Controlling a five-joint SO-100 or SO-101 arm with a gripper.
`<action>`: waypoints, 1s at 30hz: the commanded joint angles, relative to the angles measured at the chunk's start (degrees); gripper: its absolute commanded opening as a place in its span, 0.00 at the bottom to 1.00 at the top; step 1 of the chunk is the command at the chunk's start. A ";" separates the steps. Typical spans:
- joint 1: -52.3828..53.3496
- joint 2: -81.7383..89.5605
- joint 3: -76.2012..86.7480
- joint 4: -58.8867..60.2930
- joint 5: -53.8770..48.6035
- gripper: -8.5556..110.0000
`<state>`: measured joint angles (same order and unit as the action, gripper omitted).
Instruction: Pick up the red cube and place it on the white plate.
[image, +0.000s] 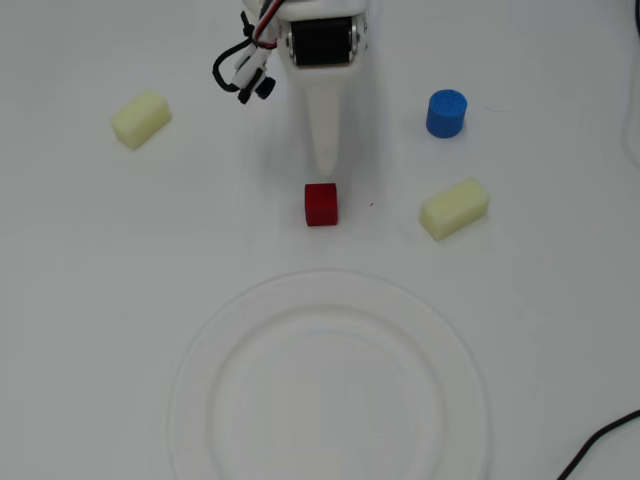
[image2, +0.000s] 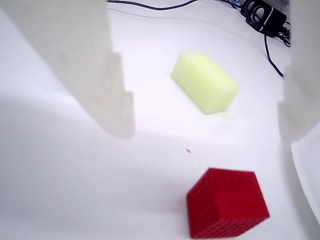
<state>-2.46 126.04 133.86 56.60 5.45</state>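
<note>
The red cube (image: 321, 204) sits on the white table, just beyond the tip of my gripper (image: 325, 168). The white plate (image: 200, 350) lies below it in the overhead view, a short gap from the cube. In the wrist view my gripper (image2: 205, 132) is open: one white finger (image2: 107, 85) is at the left and the other (image2: 300, 90) at the right edge. The ribbed red cube (image2: 227, 205) rests on the table low in that view, between the finger lines and touching neither. The plate's rim (image2: 309, 172) shows at the right.
A pale yellow block (image: 454, 208) lies right of the cube and also shows in the wrist view (image2: 205, 82). Another yellow block (image: 140, 118) is at the upper left. A blue cylinder (image: 446, 113) stands at the upper right. A black cable (image: 600, 445) crosses the bottom right corner.
</note>
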 joint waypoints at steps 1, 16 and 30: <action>0.88 -2.37 -2.20 -3.52 -1.05 0.27; 3.16 -22.15 -8.96 -11.87 -4.31 0.24; 3.08 -11.34 -9.76 -12.22 -4.13 0.07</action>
<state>0.53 108.37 125.60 44.91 0.62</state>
